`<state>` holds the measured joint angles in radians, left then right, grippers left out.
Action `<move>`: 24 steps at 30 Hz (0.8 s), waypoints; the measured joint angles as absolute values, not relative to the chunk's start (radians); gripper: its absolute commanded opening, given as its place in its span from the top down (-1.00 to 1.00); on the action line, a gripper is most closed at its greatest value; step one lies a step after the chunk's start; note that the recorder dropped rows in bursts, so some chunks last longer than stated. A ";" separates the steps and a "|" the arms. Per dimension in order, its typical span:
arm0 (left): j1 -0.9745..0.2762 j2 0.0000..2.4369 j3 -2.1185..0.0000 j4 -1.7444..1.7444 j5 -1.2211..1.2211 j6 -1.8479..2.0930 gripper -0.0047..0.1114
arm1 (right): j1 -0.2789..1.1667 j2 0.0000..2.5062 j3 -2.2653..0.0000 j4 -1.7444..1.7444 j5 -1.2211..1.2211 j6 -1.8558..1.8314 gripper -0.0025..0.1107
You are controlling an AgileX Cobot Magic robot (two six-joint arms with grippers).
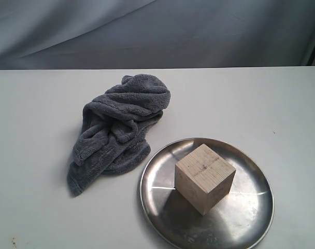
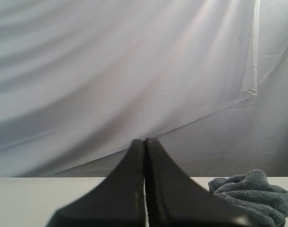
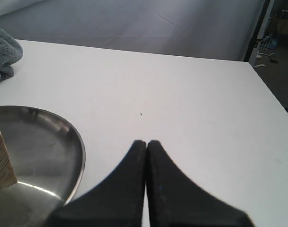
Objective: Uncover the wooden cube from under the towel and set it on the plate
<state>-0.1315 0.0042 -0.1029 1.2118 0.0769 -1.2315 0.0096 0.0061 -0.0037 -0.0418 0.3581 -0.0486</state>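
Note:
The pale wooden cube (image 1: pixel 204 178) stands uncovered on the round silver plate (image 1: pixel 251 215) at the front right of the white table. Left of the plate and behind it lies the dark grey towel (image 1: pixel 118 129), crumpled in a heap. Neither gripper shows in the exterior view. My left gripper (image 2: pixel 145 140) is shut and empty, held off the table with the towel (image 2: pixel 255 194) off to one side. My right gripper (image 3: pixel 147 142) is also shut and empty, over bare table beside the plate (image 3: pixel 49 142), where a corner of the cube (image 3: pixel 1 161) shows.
A grey cloth backdrop (image 1: pixel 157 31) hangs behind the white table (image 1: pixel 33 104). The table's right edge (image 3: pixel 269 94) shows in the right wrist view, with dark floor beyond it.

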 measured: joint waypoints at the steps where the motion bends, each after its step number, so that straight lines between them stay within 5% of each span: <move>1: -0.132 0.004 -0.096 1.212 0.079 -1.231 0.92 | 0.010 0.006 -0.004 -0.042 0.358 -0.049 0.96; 8: -0.132 0.004 -0.030 1.013 0.081 -1.067 0.92 | 0.010 0.006 -0.004 -0.042 0.358 -0.049 0.96; 15: -0.132 0.004 -0.005 0.106 0.132 -0.038 0.92 | 0.010 0.006 -0.004 -0.042 0.358 -0.049 0.96; 24: -0.132 0.004 -0.005 0.034 0.272 0.052 0.92 | 0.010 0.006 -0.004 -0.042 0.358 -0.049 0.96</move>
<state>-0.1315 0.0042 -0.0048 0.0336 0.2719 0.0521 0.0096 0.0061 -0.0037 -0.0418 0.3581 -0.0486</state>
